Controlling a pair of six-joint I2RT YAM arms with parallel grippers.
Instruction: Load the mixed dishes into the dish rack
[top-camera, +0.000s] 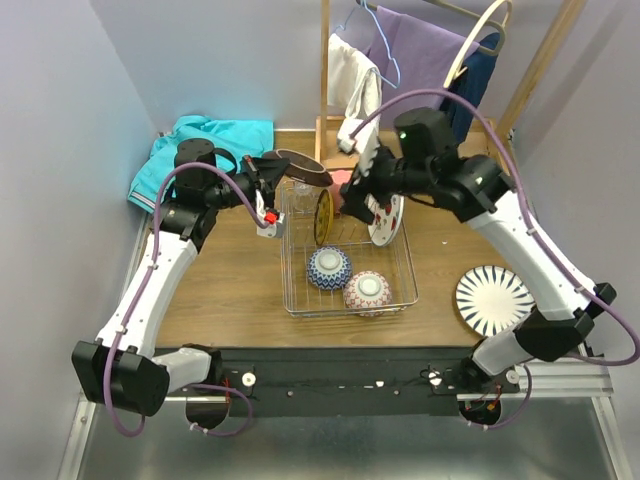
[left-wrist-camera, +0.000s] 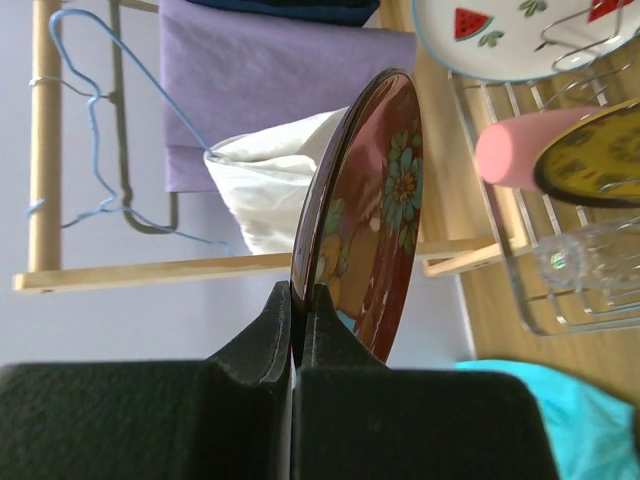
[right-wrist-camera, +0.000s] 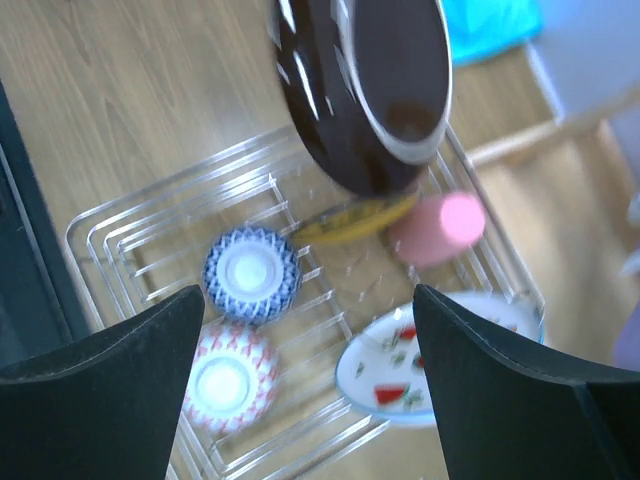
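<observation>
With blue bowl (top-camera: 329, 267), pink bowl (top-camera: 367, 290), yellow plate (top-camera: 323, 217), fruit plate (top-camera: 387, 222), pink cup (left-wrist-camera: 520, 148) and glass (left-wrist-camera: 590, 262) in the dish rack (top-camera: 350, 312), the left gripper (left-wrist-camera: 296, 300) clamps the red plate (left-wrist-camera: 385, 210) above its far left corner, the right gripper (right-wrist-camera: 308, 300) hangs open, and a striped plate (top-camera: 494, 299) lies unloaded near the table (top-camera: 240, 280) right edge.

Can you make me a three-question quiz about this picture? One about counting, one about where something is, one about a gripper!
1. How many bowls sit in the dish rack? A one; B two; C four.
2. Where is the blue-striped plate? A under the rack; B in a gripper; C on the table.
3. The left gripper is: A shut on a dark flowered plate; B open; C shut on a spoon.
Answers: B, one blue bowl, one pink bowl; C, it lies outside the rack; A, jaws pinch its rim.
</observation>
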